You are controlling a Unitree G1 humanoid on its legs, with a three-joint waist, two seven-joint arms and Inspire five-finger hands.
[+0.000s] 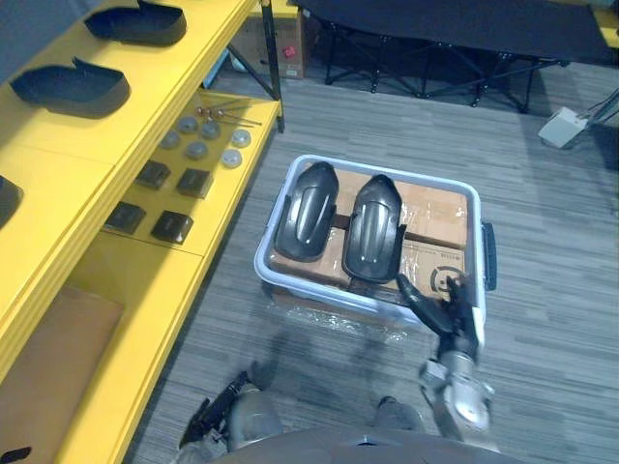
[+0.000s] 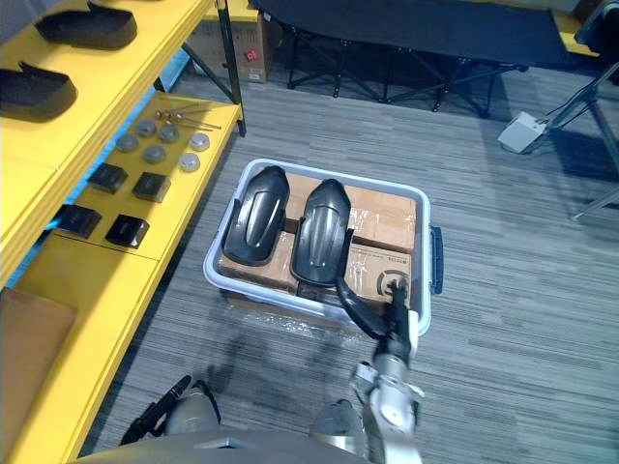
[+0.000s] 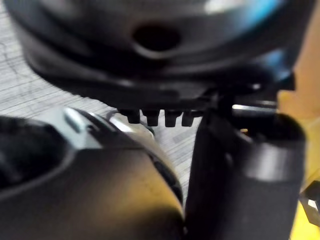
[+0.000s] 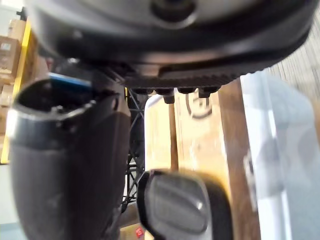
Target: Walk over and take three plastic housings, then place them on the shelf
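Right hand [image 1: 447, 307] near two glossy black housings [image 1: 375, 227].

A pale tub [image 1: 387, 173] with a blue side handle [image 1: 489, 256] stands on the grey floor [image 1: 551, 290], with cardboard boxes [image 1: 435, 217] inside it. Left of the tub lie grey discs [image 1: 198, 150] and small black blocks [image 1: 193, 182]. Beyond the tub is a black folding cot [image 1: 445, 29], and far to the tub's right a white box [image 1: 561, 126].

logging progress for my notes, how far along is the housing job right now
Looks done: a far shelf housing and a near shelf housing lie on the yellow shelf; a dark shape at the view's edge is cut off. In hand: nothing; the open right hand reaches over the bin toward the right binned housing. Still to do: that and the left binned housing. The left hand hangs low.
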